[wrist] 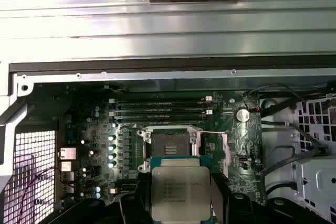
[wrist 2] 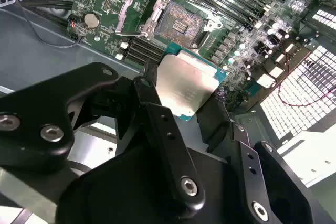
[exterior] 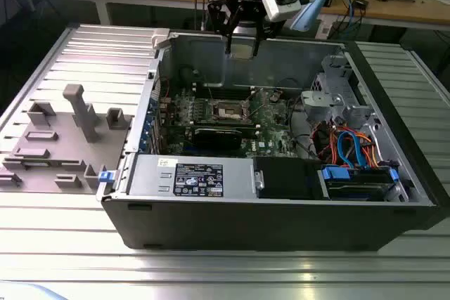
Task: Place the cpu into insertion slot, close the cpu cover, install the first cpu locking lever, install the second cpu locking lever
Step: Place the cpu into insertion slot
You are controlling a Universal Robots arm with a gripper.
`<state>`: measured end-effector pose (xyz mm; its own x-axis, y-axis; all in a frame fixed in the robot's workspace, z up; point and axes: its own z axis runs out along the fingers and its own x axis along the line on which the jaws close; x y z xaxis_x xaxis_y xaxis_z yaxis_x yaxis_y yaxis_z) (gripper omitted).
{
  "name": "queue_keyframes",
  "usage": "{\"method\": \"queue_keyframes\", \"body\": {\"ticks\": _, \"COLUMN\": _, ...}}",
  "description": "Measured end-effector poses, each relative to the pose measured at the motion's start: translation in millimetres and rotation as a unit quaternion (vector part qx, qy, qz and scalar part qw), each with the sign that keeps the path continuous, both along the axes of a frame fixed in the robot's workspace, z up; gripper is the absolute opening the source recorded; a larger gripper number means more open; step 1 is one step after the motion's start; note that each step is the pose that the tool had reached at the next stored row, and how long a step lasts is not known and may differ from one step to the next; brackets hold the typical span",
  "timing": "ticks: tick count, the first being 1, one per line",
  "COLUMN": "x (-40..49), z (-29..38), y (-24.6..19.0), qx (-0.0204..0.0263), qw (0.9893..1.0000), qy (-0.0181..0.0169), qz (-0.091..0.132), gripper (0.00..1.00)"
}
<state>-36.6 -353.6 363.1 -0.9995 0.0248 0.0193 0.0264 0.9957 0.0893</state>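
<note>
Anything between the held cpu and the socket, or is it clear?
Nothing visible blocks it. The gripper holds the cpu above the board. The insertion slot lies bare, and the cpu cover is flipped open beside it.

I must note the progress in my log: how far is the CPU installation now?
Done: the cpu is picked up, clamped in the tool. In hand: it is held in the air, apart from the empty insertion slot. Left: seating it, closing the cpu cover, which stands open, and both lever steps.
</note>
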Motion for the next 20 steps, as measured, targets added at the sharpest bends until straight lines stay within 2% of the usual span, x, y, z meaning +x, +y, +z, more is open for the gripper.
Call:
{"method": "queue_keyframes", "body": {"ticks": 12, "x": -0.2, "z": 0.0, "y": 0.0, "qx": -0.0003, "qw": 1.0, "qy": 0.0, "qz": -0.002, "gripper": 0.54}}
{"method": "queue_keyframes", "body": {"ticks": 14, "x": -0.2, "z": 0.0, "y": 0.0, "qx": -0.0007, "qw": 0.9999, "qy": 0.0, "qz": -0.011, "gripper": 0.54}}
{"method": "queue_keyframes", "body": {"ticks": 16, "x": -0.2, "z": -0.1, "y": 0.0, "qx": -0.0009, "qw": 0.9995, "qy": 0.0, "qz": -0.032, "gripper": 0.54}}
{"method": "queue_keyframes", "body": {"ticks": 20, "x": -0.3, "z": -0.4, "y": 0.0, "qx": -0.001, "qw": 0.9994, "qy": 0.0001, "qz": -0.035, "gripper": 0.54}}
